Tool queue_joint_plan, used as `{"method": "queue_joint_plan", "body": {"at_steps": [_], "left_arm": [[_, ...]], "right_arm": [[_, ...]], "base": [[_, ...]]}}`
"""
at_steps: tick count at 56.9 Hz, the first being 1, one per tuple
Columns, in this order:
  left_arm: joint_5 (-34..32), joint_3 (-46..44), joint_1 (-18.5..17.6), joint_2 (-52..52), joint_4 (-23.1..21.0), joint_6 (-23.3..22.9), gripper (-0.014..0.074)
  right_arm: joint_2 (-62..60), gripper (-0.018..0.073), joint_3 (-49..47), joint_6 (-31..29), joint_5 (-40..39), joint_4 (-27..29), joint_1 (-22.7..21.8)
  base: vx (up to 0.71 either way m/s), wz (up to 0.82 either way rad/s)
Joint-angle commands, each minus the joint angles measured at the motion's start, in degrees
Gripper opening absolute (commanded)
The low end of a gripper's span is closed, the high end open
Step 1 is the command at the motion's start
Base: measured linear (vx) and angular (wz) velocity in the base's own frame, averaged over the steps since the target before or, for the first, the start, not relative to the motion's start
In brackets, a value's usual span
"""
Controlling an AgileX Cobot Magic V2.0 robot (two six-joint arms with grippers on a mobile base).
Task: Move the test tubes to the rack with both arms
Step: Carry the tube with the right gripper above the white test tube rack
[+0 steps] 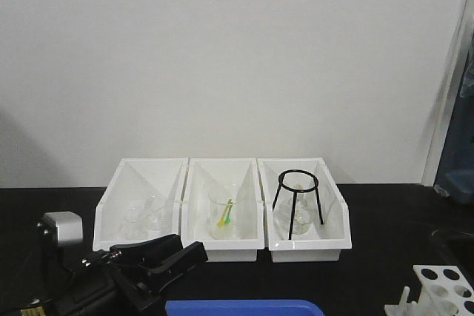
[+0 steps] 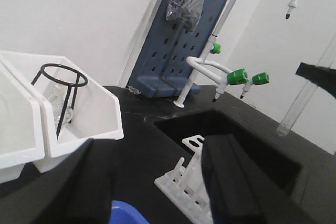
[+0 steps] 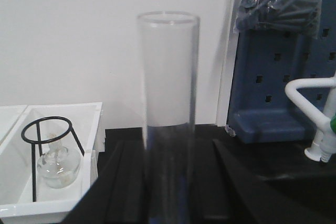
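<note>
My right gripper (image 3: 168, 148) is shut on a clear test tube (image 3: 168, 77), which stands upright between its black fingers (image 3: 126, 182). In the left wrist view this tube (image 2: 300, 98) hangs high at the right, above the sink, under the right gripper's dark tip (image 2: 317, 77). The white rack (image 1: 444, 286) stands at the table's front right, with its holes showing empty. My left gripper (image 2: 157, 148) is open and empty. It is low at the front left (image 1: 178, 253), with the rack (image 2: 181, 182) seen between its fingers.
Three white bins (image 1: 222, 246) stand in a row at the back. They hold beakers (image 1: 224, 209) and a flask (image 3: 59, 166) under a black ring stand (image 1: 300, 197). A blue tray (image 1: 244, 307) is at the front edge. A sink (image 2: 247, 145) with taps (image 2: 239, 76) lies right of the rack.
</note>
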Motion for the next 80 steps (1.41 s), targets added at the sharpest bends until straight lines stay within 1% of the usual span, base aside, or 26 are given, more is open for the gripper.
{"method": "queue_joint_plan", "body": {"at_steps": [1,3,7,11,17,19,23,28,39,48,52,56,61,66,68,71,80], "left_arm": [[-3.89,-1.79,-0.15,-1.45,-1.84,0.18,0.0467],[-3.89,-1.79,-0.15,-1.45,-1.84,0.18,0.0467],[-3.89,-1.79,-0.15,-1.45,-1.84,0.18,0.0467],[-3.89,-1.79,-0.15,-1.45,-1.84,0.18,0.0467],[-3.89,-1.79,-0.15,-1.45,-1.84,0.18,0.0467],[-3.89,-1.79,-0.15,-1.45,-1.84,0.18,0.0467],[-3.89,-1.79,-0.15,-1.45,-1.84,0.18,0.0467],[-3.89,-1.79,-0.15,-1.45,-1.84,0.18,0.0467],[-3.89,-1.79,-0.15,-1.45,-1.84,0.18,0.0467],[-3.89,-1.79,-0.15,-1.45,-1.84,0.18,0.0467],[-3.89,-1.79,-0.15,-1.45,-1.84,0.18,0.0467],[-3.89,-1.79,-0.15,-1.45,-1.84,0.18,0.0467],[-3.89,-1.79,-0.15,-1.45,-1.84,0.18,0.0467],[-3.89,-1.79,-0.15,-1.45,-1.84,0.18,0.0467],[-3.89,-1.79,-0.15,-1.45,-1.84,0.18,0.0467],[-3.89,-1.79,-0.15,-1.45,-1.84,0.18,0.0467],[-3.89,-1.79,-0.15,-1.45,-1.84,0.18,0.0467]], "right_arm": [[0.5,-0.0006,1.71,1.69,-10.34,-1.27,-0.39],[1.03,-0.0006,2.92,2.27,-12.31,-2.48,-0.39],[2.18,-0.0006,4.72,4.43,-15.49,-6.67,-0.39],[3.59,-0.0006,5.36,9.78,-17.91,-12.96,-0.39],[6.82,-0.0006,5.36,19.06,-21.79,-24.55,-0.39],[7.89,-0.0006,5.36,20.39,-22.66,-26.82,-0.39],[9.68,-0.0006,5.36,20.51,-23.16,-29.24,-0.39],[10.88,-0.0006,5.36,20.51,-22.91,-28.35,-0.39],[14.0,-0.0006,5.36,20.23,-25.45,-25.93,-0.39],[15.16,-0.0006,5.49,17.78,-26.38,-25.67,-0.39],[15.16,-0.0006,7.2,16.33,-29.85,-24.6,-0.59],[15.31,-0.0006,10.37,15.43,-34.04,-21.15,-0.91],[16.26,-0.0006,13.6,11.55,-39.67,-17.94,-1.66],[16.85,-0.0006,13.97,11.86,-41.41,-17.79,-1.73],[16.92,-0.0006,13.97,12.23,-41.95,-18.55,-1.61],[16.92,-0.0006,13.97,12.97,-42.0,-18.72,-1.55],[17.55,-0.0006,13.97,12.79,-41.89,-18.56,-1.55]], "base": [[0.0,0.0],[0.0,0.0],[0.0,0.0],[0.0,0.0],[0.0,0.0],[0.0,0.0],[0.0,0.0],[0.0,0.0],[0.0,0.0],[0.0,0.0],[0.0,0.0],[0.0,0.0],[0.0,0.0],[0.0,0.0],[0.0,0.0],[0.0,0.0],[0.0,0.0]]}}
